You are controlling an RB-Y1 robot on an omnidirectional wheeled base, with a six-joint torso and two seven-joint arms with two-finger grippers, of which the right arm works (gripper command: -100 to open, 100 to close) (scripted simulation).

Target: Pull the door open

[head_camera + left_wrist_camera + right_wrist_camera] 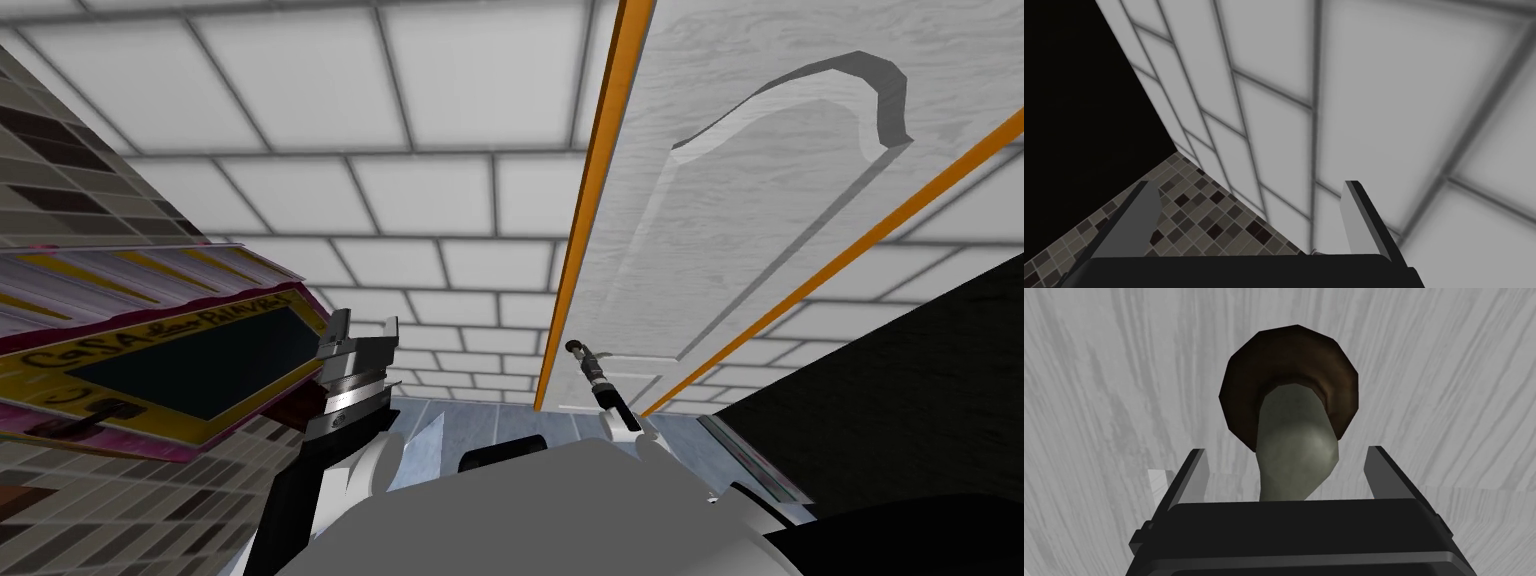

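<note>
The door (740, 200) is a white wood-grain panel with an arched recess, set between orange frame strips (600, 180). Its handle (1296, 443) is a grey-green lever on a dark brown round rose (1244, 383). My right gripper (1286, 465) is right at the door (1099, 388), open, one finger on either side of the lever with a gap on both sides. In the head view the right gripper (592, 370) reaches up to the handle (575, 347). My left gripper (362, 332) is raised to the left of the door, open and holding nothing, as the left wrist view of this gripper (1249, 220) also shows.
A yellow-and-pink framed sign (170, 370) stands in front of the mosaic-tiled wall (90, 500) close to my left arm. A wall of large white tiles (400, 200) runs behind. A black area (900, 400) lies to the right of the door.
</note>
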